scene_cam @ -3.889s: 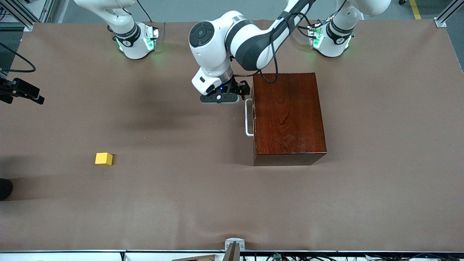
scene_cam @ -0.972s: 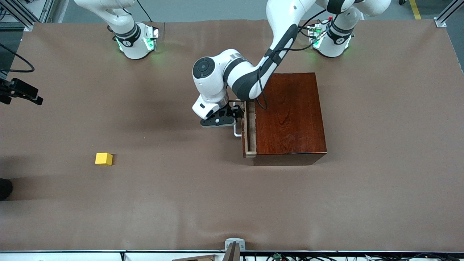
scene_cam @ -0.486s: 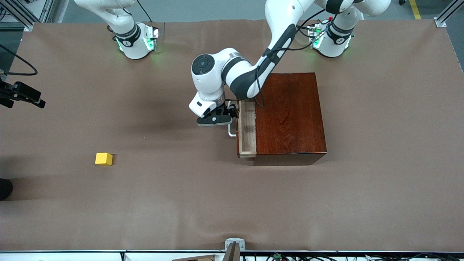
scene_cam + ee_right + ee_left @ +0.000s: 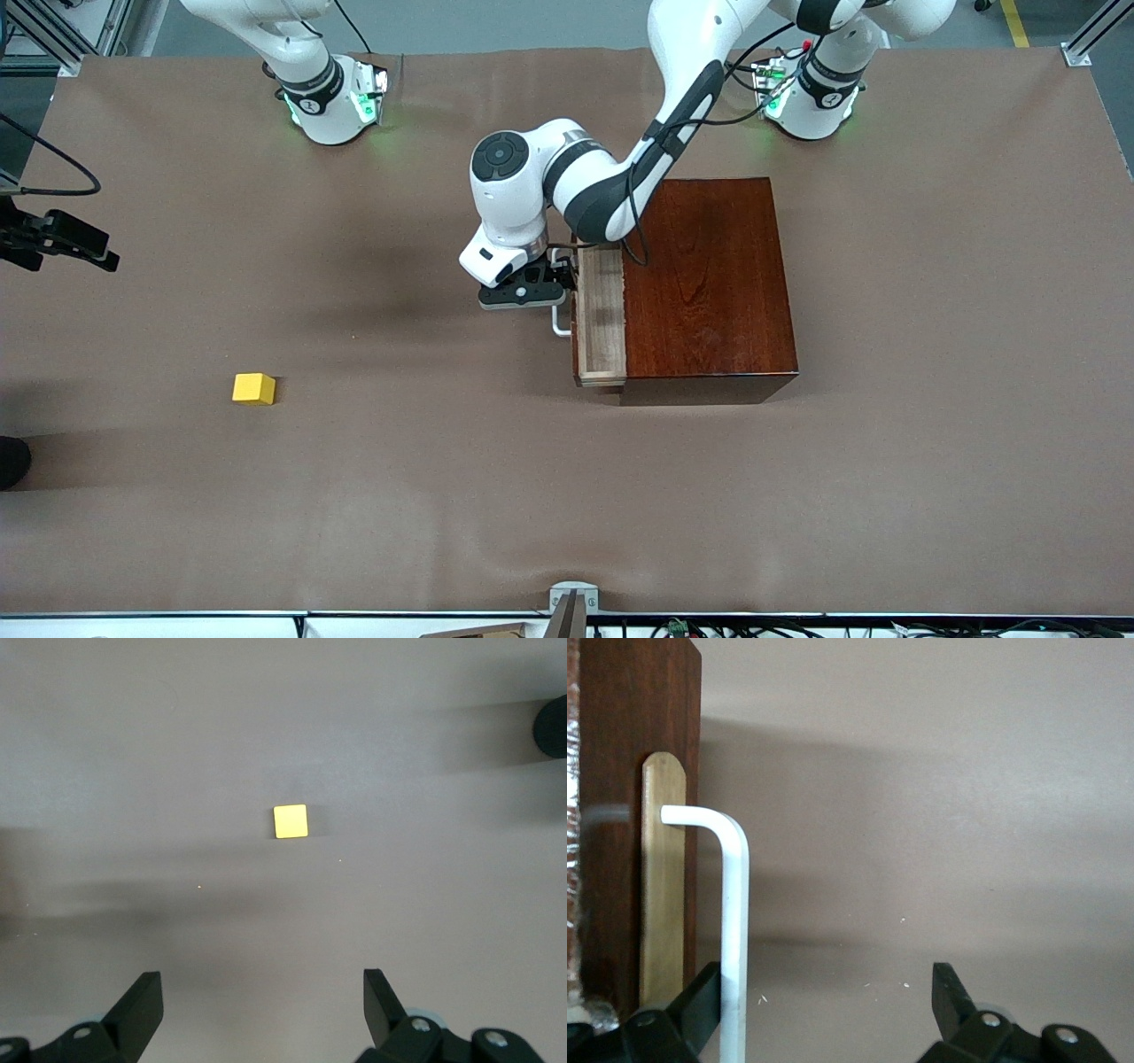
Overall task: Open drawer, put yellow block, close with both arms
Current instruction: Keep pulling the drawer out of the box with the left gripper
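Note:
The drawer (image 4: 601, 319) stands partly pulled out of the dark mahogany box (image 4: 709, 283), and its light-wood tray shows. My left gripper (image 4: 556, 282) is open around the white bar handle (image 4: 558, 326). In the left wrist view the handle (image 4: 733, 930) rests against the inside of one finger (image 4: 700, 997), and my left gripper (image 4: 828, 988) is not clamped on it. The yellow block (image 4: 253, 388) lies on the table toward the right arm's end. My right gripper (image 4: 261, 992) is open and empty, high over the block (image 4: 290, 821); its black hand (image 4: 66, 237) shows in the front view.
The brown table cover (image 4: 496, 496) spreads wide between the block and the box. A dark round object (image 4: 11, 461) sits at the table's edge near the block and also shows in the right wrist view (image 4: 551, 725).
The drawer has slid farther out of the box toward the right arm's end, with my left gripper moving along at the handle. My right hand has drifted slightly. The block has not moved.

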Action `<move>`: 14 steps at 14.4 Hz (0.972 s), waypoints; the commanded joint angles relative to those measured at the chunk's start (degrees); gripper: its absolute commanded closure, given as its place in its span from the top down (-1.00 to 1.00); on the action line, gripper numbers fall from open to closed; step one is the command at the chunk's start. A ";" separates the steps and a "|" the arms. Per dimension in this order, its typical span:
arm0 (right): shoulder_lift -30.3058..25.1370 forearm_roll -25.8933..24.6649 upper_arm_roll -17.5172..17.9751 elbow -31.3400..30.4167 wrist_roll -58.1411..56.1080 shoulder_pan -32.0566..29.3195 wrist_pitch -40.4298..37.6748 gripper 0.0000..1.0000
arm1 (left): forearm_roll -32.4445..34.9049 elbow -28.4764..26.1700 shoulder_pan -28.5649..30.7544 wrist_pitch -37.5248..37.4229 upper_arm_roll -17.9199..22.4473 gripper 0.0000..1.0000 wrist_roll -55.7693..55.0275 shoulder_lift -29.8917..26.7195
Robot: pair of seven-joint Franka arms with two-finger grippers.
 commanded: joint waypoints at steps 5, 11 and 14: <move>1.13 0.50 0.10 1.31 -4.21 0.35 -0.28 1.00 | -2.93 2.16 -0.46 6.33 -3.18 1.00 -0.86 2.34; 1.30 0.59 0.19 1.31 -4.39 0.62 -0.28 1.00 | -9.78 2.69 -0.46 10.89 -3.18 1.00 -0.95 2.34; 1.83 0.50 0.19 1.22 -9.63 1.93 -0.45 1.00 | -10.32 2.69 -0.46 11.60 -3.27 1.00 -0.95 2.34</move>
